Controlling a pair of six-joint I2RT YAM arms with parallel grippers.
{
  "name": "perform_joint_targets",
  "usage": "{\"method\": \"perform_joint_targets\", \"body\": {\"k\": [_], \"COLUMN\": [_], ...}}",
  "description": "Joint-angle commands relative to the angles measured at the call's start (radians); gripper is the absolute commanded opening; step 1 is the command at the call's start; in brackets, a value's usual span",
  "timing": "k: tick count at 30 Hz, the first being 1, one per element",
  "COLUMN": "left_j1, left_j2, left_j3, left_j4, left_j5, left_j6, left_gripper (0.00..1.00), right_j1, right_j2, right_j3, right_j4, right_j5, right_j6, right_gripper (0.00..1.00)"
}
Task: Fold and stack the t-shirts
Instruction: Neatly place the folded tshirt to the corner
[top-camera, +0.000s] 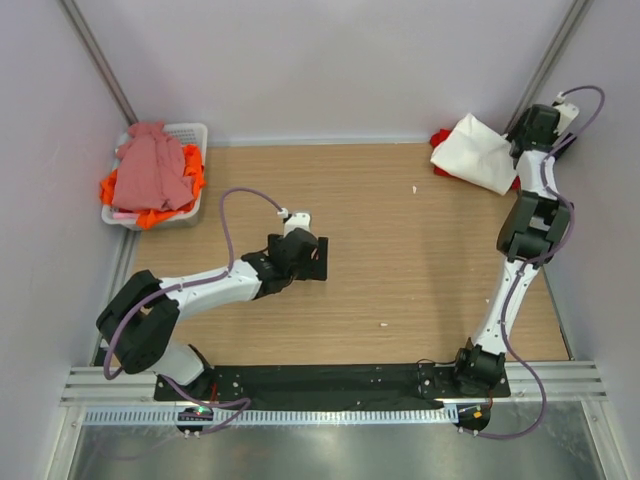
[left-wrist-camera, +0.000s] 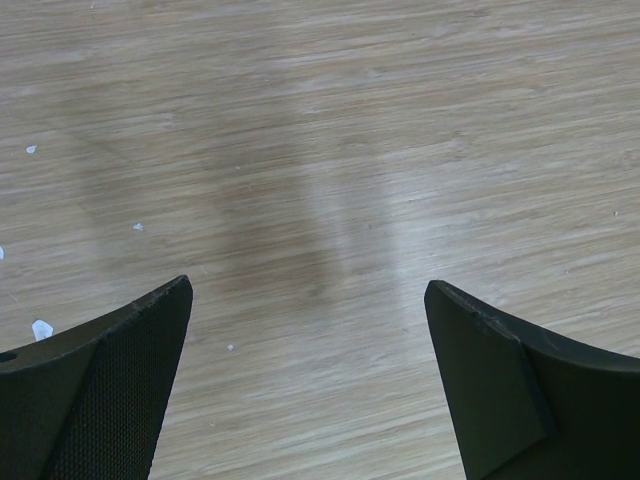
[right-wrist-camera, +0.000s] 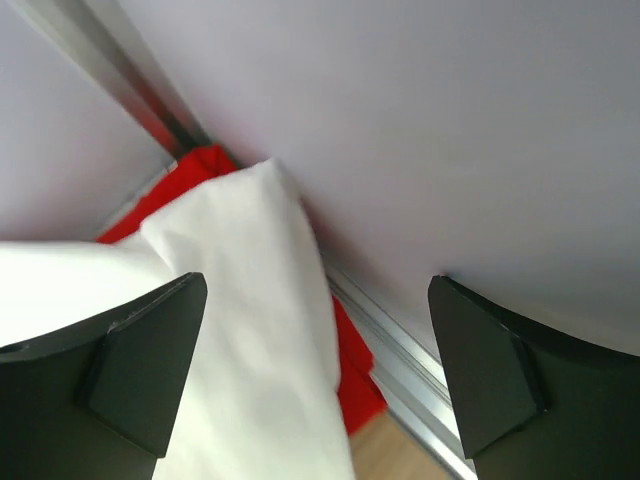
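Note:
A folded white t-shirt (top-camera: 477, 153) lies on a red t-shirt (top-camera: 441, 138) in the far right corner; both show in the right wrist view, white (right-wrist-camera: 240, 330) over red (right-wrist-camera: 355, 370). My right gripper (top-camera: 530, 135) is open just right of them, empty (right-wrist-camera: 318, 330). A dusty pink t-shirt (top-camera: 150, 165) lies crumpled over an orange one (top-camera: 192, 180) in the white basket (top-camera: 192, 131) at the far left. My left gripper (top-camera: 312, 255) is open and empty over bare wood mid-table (left-wrist-camera: 305, 330).
The wooden table (top-camera: 400, 260) is bounded by grey walls and metal corner posts (right-wrist-camera: 130, 80). Small white specks (left-wrist-camera: 40, 328) lie on the wood. The arm bases sit on a black plate (top-camera: 330, 385) at the near edge.

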Motion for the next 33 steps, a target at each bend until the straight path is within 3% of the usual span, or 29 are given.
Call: {"method": "perform_joint_targets", "body": {"k": [1,10,14,18,22,33], "left_j1": [-0.010,-0.011,-0.011,-0.011,-0.013,-0.013], "left_j2": [-0.038,-0.059,-0.062,-0.070,-0.070,-0.074], "left_j3": [-0.006,-0.029,-0.032,-0.040,-0.041,-0.044], "left_j4": [0.060,0.084,0.087,0.093,0.095,0.099], "left_j5": [-0.043,-0.043,-0.041,-0.041,-0.041,-0.041], "left_j6": [0.013,0.015,0.016,0.018,0.016,0.018], "left_gripper": [1.00,0.99,0.99,1.00,0.99,1.00], "right_j1": [-0.088,-0.086,-0.086,-0.086,-0.086,-0.086], "right_j2": [-0.324,-0.502,-0.605,-0.573,-0.568,-0.340], "right_j3": [-0.042,-0.165,-0.477,-0.555,-0.670,-0.535], "right_j4": [0.061,-0.208,-0.147,-0.211,-0.177,-0.180], "right_j5": [0.186,-0.035,-0.231,-0.487,-0.566,-0.589], "right_j6": [0.097,0.276,0.359,0.384,0.414,0.387], "right_gripper": [1.00,1.00,0.96,0.91,0.87,0.68]}}
